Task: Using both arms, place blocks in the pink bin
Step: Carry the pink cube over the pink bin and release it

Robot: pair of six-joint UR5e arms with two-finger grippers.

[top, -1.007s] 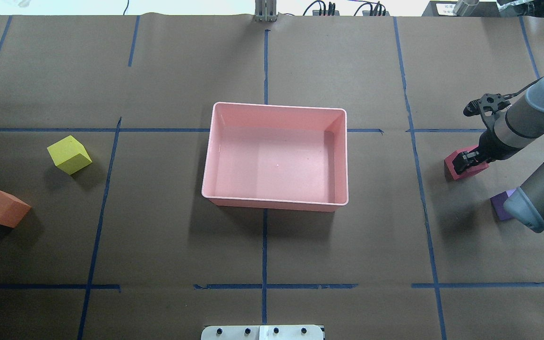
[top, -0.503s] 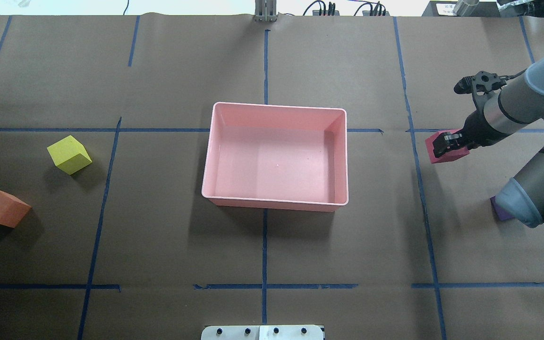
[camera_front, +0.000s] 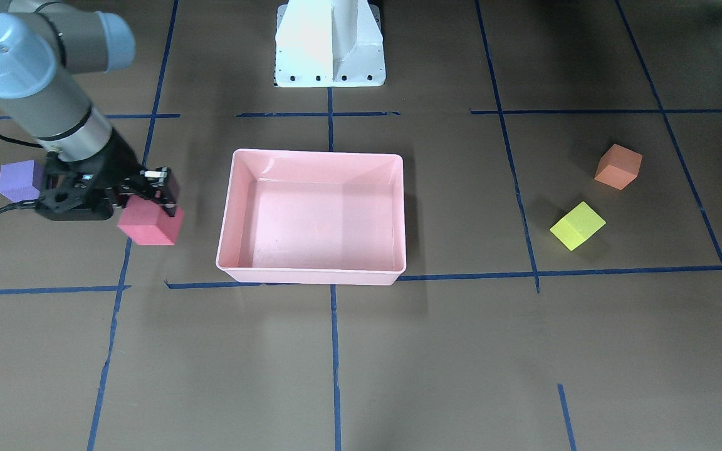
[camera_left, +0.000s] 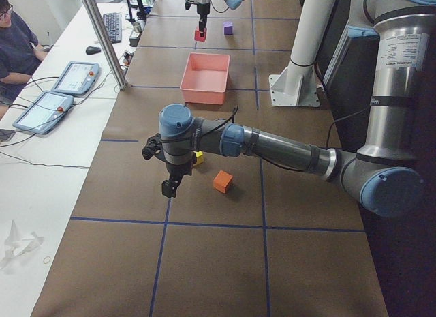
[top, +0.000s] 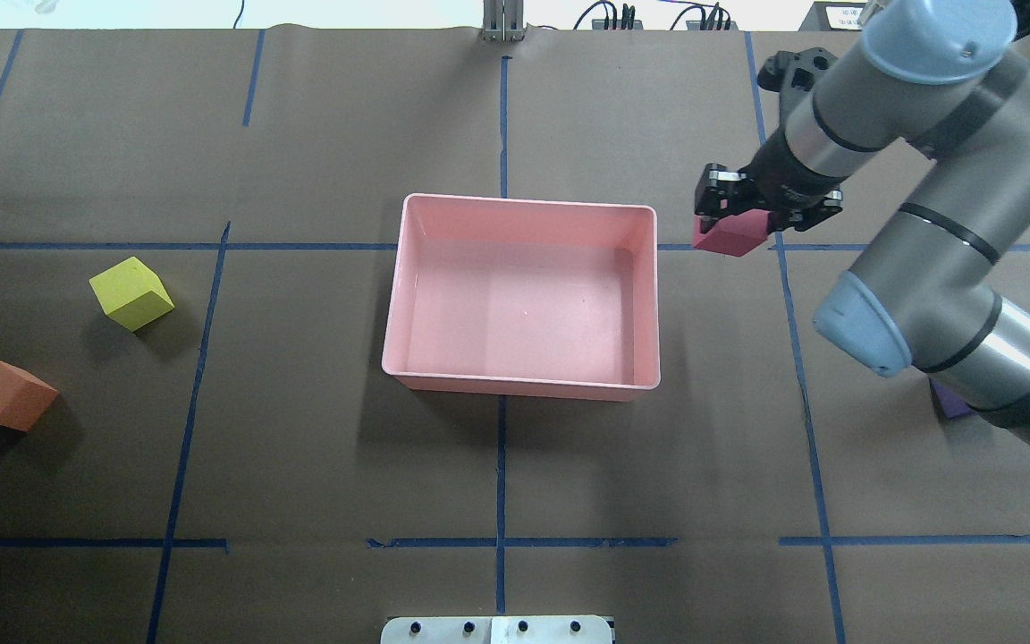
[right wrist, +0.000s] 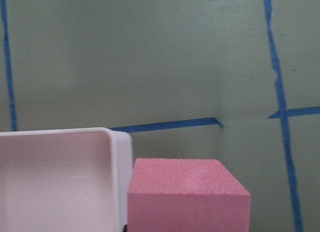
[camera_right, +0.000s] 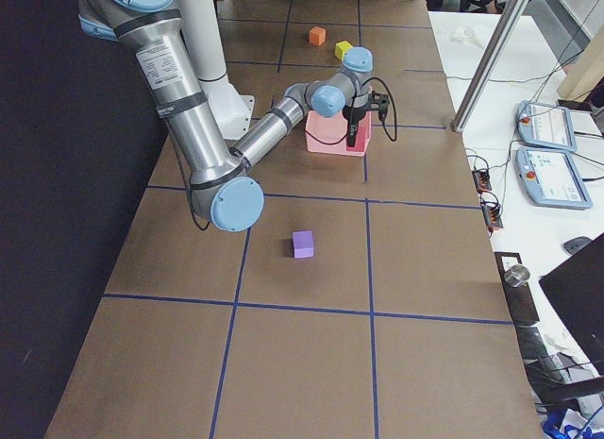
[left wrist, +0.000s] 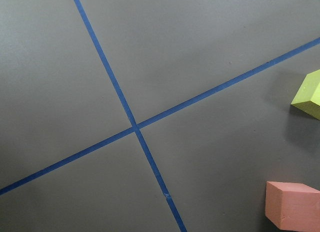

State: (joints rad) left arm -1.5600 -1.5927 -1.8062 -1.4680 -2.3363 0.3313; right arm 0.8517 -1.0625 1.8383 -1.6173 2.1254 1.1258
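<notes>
My right gripper (top: pixel 741 222) is shut on the red block (top: pixel 728 238) and holds it in the air just beyond the right wall of the pink bin (top: pixel 524 304), near its far right corner. The right wrist view shows the red block (right wrist: pixel 187 197) beside the bin's corner (right wrist: pixel 117 157). The yellow block (top: pixel 130 292) and the orange block (top: pixel 7 394) lie on the table at the far left. The purple block (camera_front: pixel 17 180) lies behind the right arm. My left gripper (camera_left: pixel 167 187) shows only in the exterior left view, above the table near the yellow and orange blocks; I cannot tell whether it is open or shut.
Brown paper with blue tape lines (top: pixel 502 465) covers the table. The white pedestal base (camera_front: pixel 329 44) stands at the robot's side. An operator (camera_left: pixel 17 48) with tablets sits along the far side of the table. The bin holds no blocks.
My right gripper has lifted the red block off the table and carried it left and away from the robot, up to the bin's right side. The other blocks have not moved.
</notes>
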